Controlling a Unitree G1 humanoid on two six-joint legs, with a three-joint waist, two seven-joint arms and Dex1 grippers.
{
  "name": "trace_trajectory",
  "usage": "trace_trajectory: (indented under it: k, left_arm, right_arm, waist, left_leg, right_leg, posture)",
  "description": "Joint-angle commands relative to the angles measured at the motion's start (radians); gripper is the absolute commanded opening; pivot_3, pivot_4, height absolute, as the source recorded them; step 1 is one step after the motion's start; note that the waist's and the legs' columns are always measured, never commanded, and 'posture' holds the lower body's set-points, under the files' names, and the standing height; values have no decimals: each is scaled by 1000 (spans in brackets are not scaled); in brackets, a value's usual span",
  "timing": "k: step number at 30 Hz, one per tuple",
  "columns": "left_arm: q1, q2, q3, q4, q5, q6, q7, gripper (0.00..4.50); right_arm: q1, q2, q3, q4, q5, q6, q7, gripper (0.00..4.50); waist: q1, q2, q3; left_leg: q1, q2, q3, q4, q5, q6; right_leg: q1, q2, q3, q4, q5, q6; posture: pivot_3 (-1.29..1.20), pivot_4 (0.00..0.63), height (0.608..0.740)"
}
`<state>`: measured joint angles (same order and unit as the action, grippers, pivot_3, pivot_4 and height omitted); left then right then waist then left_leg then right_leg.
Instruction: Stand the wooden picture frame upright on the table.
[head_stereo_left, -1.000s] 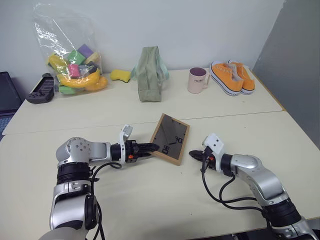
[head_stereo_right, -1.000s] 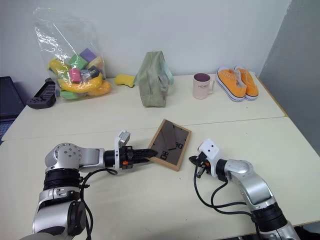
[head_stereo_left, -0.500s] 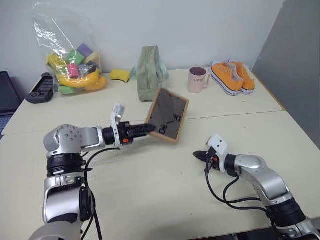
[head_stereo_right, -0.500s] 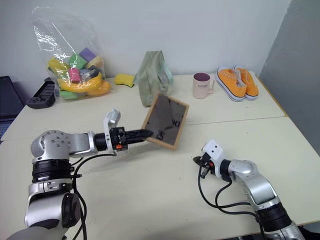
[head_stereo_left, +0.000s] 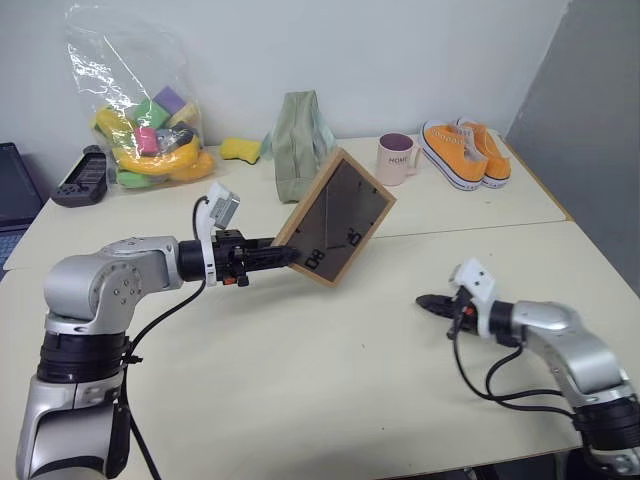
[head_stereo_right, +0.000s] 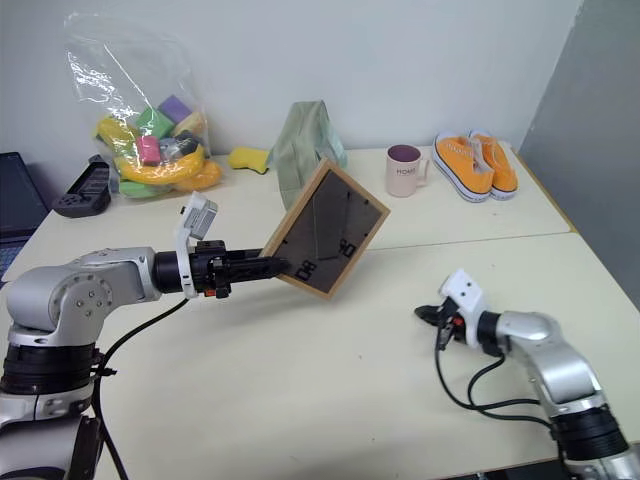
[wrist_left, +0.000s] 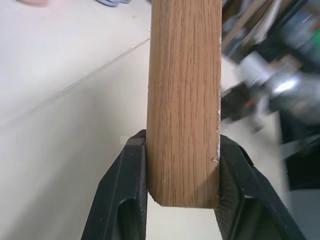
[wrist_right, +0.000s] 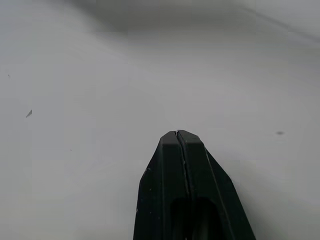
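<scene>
A: Wooden picture frame — head views?
B: Clear of the table, dark front showing, tilted; higher than a second ago, when it lay low by the seam. Left gripper clamps its lower corner.
A: Left wrist?
B: Fingers squeeze the wood edge.
A: Right wrist?
B: Right gripper pressed together, probably just above the table; it has drawn back rightward.
</scene>
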<state>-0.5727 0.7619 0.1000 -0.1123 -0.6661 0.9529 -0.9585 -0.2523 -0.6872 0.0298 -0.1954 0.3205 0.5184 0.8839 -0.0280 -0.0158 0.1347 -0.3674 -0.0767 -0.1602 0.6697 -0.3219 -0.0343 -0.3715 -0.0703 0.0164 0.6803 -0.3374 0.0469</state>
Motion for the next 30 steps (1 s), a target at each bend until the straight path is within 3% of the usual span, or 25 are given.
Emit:
trace_trajectory:
  k: [1,11,14,24,30]
  left_arm:
    - [12,2,-11,-46,89,-184,6,1293]
    - [29,-20,-4,-46,121,-270,25,1293]
    - [26,-19,-2,-38,119,-273,23,1293]
    - [31,-17,-12,-43,112,-262,6,1293]
    - [37,-13,-19,-55,95,-241,-20,1293]
  right_arm:
    - [-28,-13,-49,-64,64,28,21,0]
    - [-161,54,-71,-120,128,115,-82,0]
    - [-219,78,-86,-131,160,147,-104,449]
    - [-297,105,-47,-127,157,153,-126,2870]
    - [-353,141,-6,-113,148,149,-126,3006]
  waist:
    - [1,0,0]
    - [-3,0,0]
    - [-3,0,0]
    - [-4,0,0]
    - [-5,0,0]
  left_leg:
    - [0,0,0,0,0,0]
    - [0,0,1,-1,0,0]
    - [0,0,1,-2,0,0]
    - [0,0,0,-2,0,0]
    - [0,0,0,-2,0,0]
  right_leg:
    - [0,0,1,0,0,0]
    - [-1,0,0,0,0,0]
    - [-1,0,0,0,0,0]
    - [-1,0,0,0,0,0]
    - [-1,0,0,1,0,0]
  posture:
    - [0,150,740]
    - [0,150,740]
    - [0,150,740]
    - [0,150,740]
    - [0,150,740]
